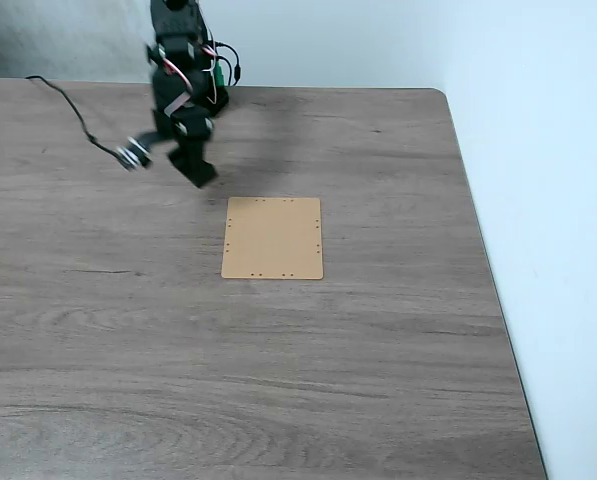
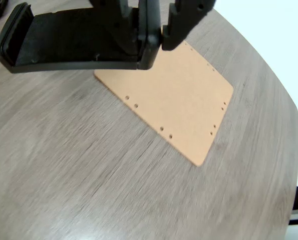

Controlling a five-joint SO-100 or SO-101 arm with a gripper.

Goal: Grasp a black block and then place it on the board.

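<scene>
Jaws: clamped on the black block, gripper holding it by one end, long side level. Board: flat on the table, below and just ahead of the jaws. Risk, judged: off-centre grip could let the block pivot or slip; early release would land it off the board edge.

Black block, tan board
</scene>
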